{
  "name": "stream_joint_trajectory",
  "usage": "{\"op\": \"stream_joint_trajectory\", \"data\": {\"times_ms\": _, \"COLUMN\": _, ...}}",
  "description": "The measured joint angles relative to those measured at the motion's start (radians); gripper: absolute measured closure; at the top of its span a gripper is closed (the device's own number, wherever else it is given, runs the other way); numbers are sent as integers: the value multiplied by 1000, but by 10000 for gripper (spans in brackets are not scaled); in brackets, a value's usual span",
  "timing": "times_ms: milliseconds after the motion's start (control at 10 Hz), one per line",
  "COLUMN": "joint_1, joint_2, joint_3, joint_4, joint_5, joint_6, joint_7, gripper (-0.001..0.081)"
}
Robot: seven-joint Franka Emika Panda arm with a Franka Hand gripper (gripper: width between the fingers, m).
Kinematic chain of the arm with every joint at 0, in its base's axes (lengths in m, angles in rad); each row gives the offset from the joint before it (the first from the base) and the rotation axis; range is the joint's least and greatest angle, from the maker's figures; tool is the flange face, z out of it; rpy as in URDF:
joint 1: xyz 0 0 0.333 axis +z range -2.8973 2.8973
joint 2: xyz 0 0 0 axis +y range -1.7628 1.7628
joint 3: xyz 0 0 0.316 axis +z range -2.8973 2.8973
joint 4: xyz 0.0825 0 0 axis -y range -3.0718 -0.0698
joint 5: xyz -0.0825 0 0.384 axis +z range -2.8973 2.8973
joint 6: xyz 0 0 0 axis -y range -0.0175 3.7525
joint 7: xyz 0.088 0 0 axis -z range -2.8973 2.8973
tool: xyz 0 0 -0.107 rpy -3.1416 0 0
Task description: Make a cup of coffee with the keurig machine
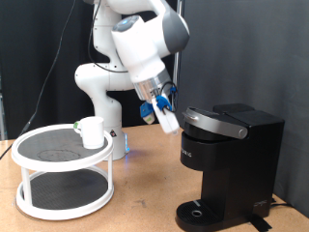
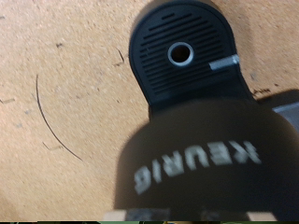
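Note:
The keurig machine [image 1: 232, 159] is black and boxy and stands at the exterior view's right, lid down, with its round drip base [image 1: 200, 214] in front. The gripper [image 1: 168, 122] hangs from the white arm, right at the left front edge of the machine's lid. Nothing shows between its fingers. The wrist view looks down on the machine's front with its logo [image 2: 196, 159] and on the drip base [image 2: 181, 54]. The cup [image 1: 92, 131], a small white mug, stands on the top shelf of a round rack at the exterior view's left, well apart from the gripper.
The white two-tier round rack [image 1: 64, 179] with dark mesh shelves stands on the wooden table [image 1: 145, 193]. The robot's base [image 1: 101, 92] stands behind it. A black curtain covers the back. A thin dark wire [image 2: 51, 126] lies on the table.

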Motion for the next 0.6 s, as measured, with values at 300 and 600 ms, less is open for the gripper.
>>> {"op": "stream_joint_trajectory", "data": {"times_ms": 300, "joint_1": -1, "joint_2": 32, "joint_3": 0, "joint_4": -1, "joint_5": 72, "joint_6": 42, "joint_7": -117, "gripper": 806}}
{"op": "stream_joint_trajectory", "data": {"times_ms": 600, "joint_1": -3, "joint_2": -3, "joint_3": -5, "joint_4": -26, "joint_5": 209, "joint_6": 15, "joint_7": -381, "gripper": 806}}
